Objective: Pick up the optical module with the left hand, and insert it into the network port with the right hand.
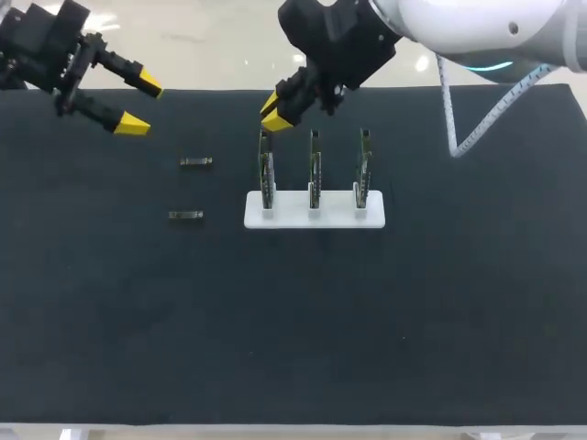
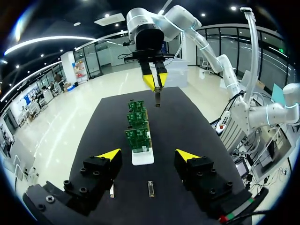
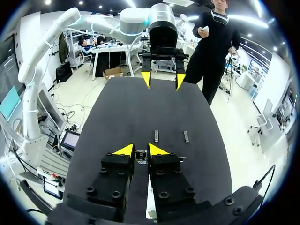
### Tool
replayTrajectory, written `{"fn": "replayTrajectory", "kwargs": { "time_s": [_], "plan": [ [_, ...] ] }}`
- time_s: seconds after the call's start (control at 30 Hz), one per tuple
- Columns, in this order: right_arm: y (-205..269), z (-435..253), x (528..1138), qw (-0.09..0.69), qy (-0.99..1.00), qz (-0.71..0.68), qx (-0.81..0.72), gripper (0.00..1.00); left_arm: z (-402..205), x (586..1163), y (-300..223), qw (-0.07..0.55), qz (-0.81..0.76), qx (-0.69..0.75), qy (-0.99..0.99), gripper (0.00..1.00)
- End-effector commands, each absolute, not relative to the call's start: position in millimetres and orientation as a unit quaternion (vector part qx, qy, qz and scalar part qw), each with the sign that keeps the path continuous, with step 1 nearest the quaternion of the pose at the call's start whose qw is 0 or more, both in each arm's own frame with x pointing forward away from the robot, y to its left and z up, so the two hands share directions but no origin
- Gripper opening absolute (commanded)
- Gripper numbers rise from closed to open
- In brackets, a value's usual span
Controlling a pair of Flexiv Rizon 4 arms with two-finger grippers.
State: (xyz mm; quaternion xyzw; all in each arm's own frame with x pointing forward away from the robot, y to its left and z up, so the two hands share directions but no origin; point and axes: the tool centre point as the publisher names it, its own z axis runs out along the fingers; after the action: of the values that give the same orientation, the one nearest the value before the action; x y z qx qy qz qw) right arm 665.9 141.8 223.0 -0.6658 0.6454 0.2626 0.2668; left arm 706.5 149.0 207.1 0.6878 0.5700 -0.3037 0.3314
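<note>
Clamping the optical module (image 2: 158, 98) near the table's (image 1: 385, 321) far edge, the right gripper (image 1: 272, 114) is needing a square, slow descent onto the nearest of 3 circuit boards (image 1: 315, 170); the left gripper (image 1: 143, 106) is gaping empty.

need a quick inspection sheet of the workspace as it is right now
surface: black mat, flat.
job's things: white holder with three upright circuit boards; optical module hanging near the board at the holder's left-arm end; two loose modules lying on the mat beside the holder, on the left arm's side.
clutter: nothing seen.
grippers: left gripper open, empty, over the mat's back left corner; right gripper shut on the optical module.
cables: white coiled cable looping from the right arm.
surroundings: nothing seen reaching over the table.
</note>
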Motion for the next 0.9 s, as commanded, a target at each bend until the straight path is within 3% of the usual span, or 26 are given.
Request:
{"fn": "replayTrajectory", "kwargs": {
  "time_s": [0.03,0.9],
  "plan": [
    [150.4,224.7,676.6,0.258,0.651,0.265,-0.663,0.0,207.0,707.8,148.6,0.329,-0.304,0.689,0.57,1.0],
    [168.6,211.7,733.5,0.251,0.664,0.265,-0.653,0.0,207.0,707.8,148.6,0.329,-0.304,0.689,0.57,1.0]
  ]
}}
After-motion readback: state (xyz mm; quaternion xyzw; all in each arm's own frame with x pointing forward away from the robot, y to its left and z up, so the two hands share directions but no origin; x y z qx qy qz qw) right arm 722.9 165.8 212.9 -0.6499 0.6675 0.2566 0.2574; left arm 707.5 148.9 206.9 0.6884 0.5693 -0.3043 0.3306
